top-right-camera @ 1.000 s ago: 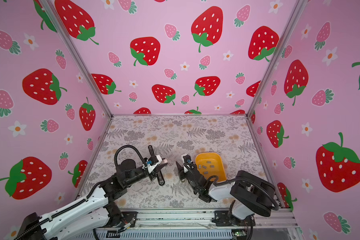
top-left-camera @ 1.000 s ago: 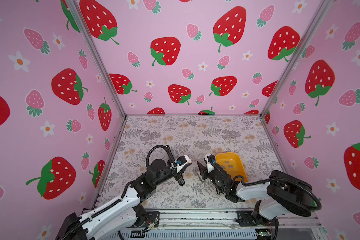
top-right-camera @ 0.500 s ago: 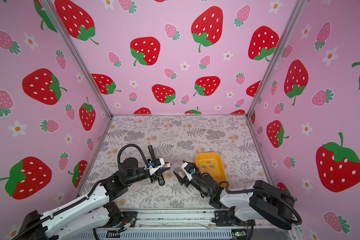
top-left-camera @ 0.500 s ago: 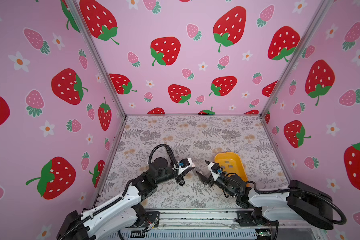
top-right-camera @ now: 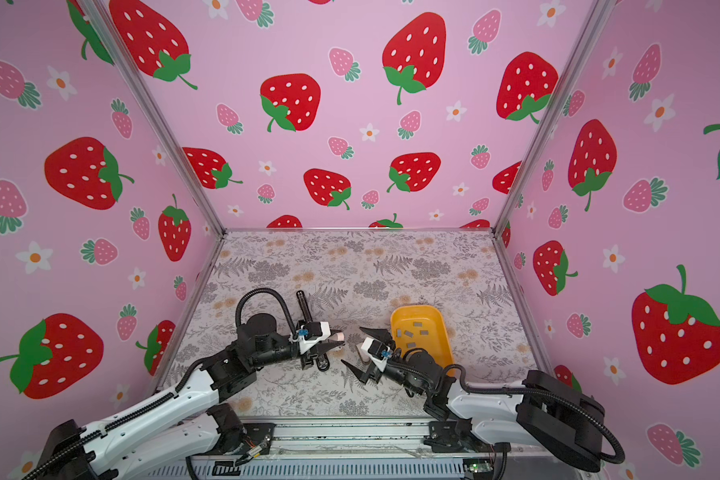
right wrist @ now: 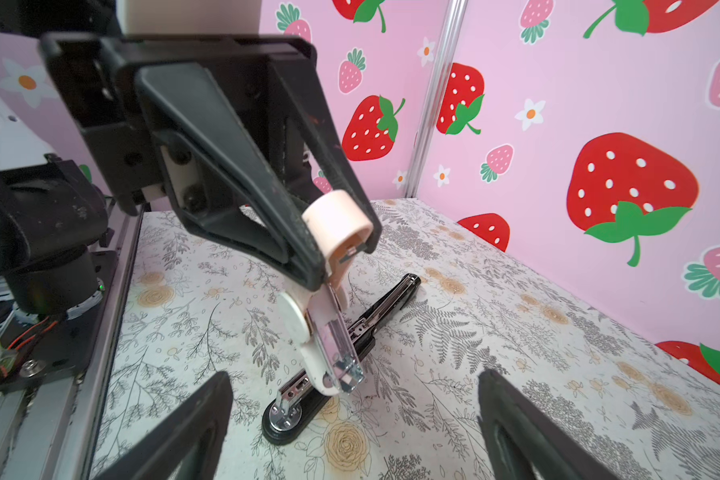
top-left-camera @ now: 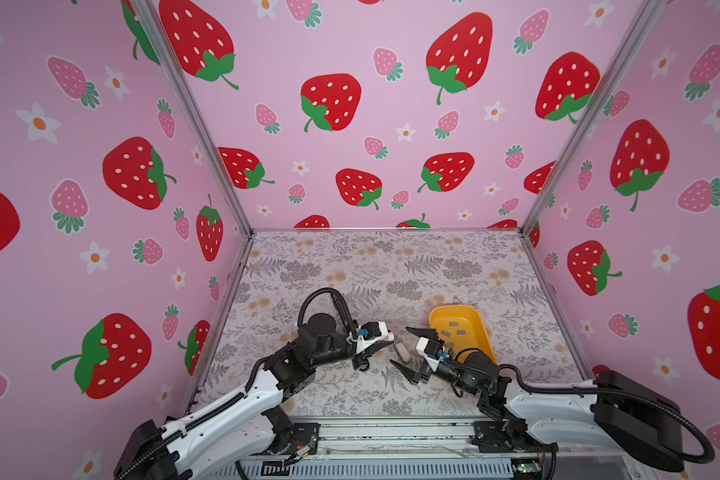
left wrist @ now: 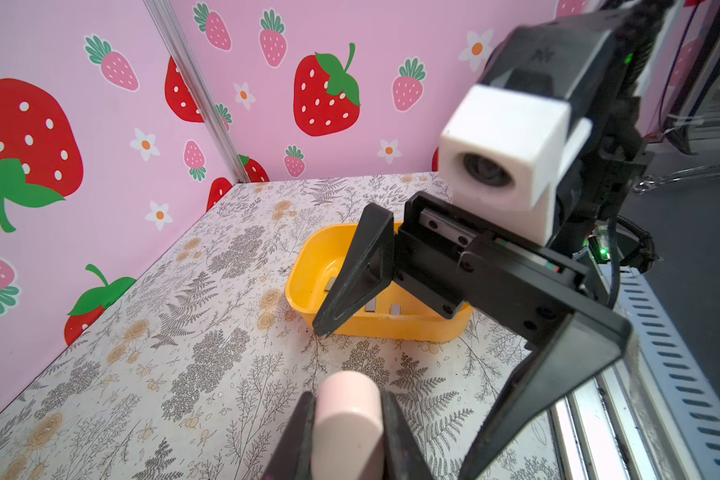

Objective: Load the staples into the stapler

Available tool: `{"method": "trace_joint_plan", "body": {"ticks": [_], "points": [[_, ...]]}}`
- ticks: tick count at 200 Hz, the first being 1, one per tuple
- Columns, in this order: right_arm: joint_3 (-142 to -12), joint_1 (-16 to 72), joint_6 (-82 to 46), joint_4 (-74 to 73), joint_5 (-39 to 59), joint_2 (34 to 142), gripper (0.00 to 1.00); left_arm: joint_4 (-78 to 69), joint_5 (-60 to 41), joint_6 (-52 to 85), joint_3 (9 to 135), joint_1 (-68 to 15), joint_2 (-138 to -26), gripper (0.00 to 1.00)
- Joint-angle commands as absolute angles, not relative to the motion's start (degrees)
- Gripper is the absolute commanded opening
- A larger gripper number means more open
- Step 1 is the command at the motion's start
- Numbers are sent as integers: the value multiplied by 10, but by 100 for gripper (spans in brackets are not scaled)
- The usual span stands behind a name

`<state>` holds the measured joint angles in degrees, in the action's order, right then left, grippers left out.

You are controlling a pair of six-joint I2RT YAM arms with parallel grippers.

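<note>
My left pincer (right wrist: 338,257) is pressed together on the upper end of the stapler (right wrist: 327,328), a pale pink body with a white round hinge disc on its side and a bright metal channel along its lower half. I hold the stapler tilted above the tabletop (top-left-camera: 350,266), with the gripped end high and the channel end low. Beneath my left pincer a black bar (right wrist: 391,299) with chrome fittings lies flat on the tabletop. In a top view it runs from under my left pincer toward 12 o'clock. I cannot tell whether this bar is joined to the pink body or only lies below it. My right pincer (top-left-camera: 399,345) is spread wide and pinches nothing. It faces my left pincer from 3 o'clock, and the low end of the stapler stands in line with the gap between its two fingertips, touching neither. The staples (top-left-camera: 454,324) are several short grey strips lying loose and apart from one another on the floor of a yellow tray (left wrist: 391,328). In both top views the tray rests on the tabletop at 3 o'clock of the stapler, just beside the wrist of my right arm.
</note>
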<state>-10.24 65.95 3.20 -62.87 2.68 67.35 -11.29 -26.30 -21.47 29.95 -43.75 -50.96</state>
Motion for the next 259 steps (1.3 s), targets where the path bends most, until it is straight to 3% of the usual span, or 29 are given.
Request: {"method": "trace_joint_plan", "body": {"ticks": [1, 27, 63, 109, 181, 200, 217, 230, 259], "points": [[-130, 662, 47, -623, 67, 694, 94, -112, -300, -233, 328, -436, -509, 0], [-151, 662, 49, -625, 102, 718, 89, -104, -331, -248, 330, -437, -511, 0], [-166, 662, 50, -627, 151, 735, 75, -86, -373, -273, 334, -436, -516, 0], [-173, 662, 48, -628, 169, 750, 70, -82, -401, -286, 334, -440, -515, 0], [-178, 662, 36, -636, 145, 755, 34, -100, -399, -289, 325, -441, -511, 0], [-183, 662, 20, -630, 101, 752, 28, -117, -377, -278, 321, -441, -512, 17], [-196, 662, 2, -606, 59, 752, 23, -124, -335, -256, 321, -442, -512, 22], [-207, 663, -10, -587, 25, 754, 22, -132, -285, -232, 318, -441, -509, 37], [-214, 663, -52, -571, -58, 764, 18, -149, -144, -152, 307, -441, -492, 51]]}}
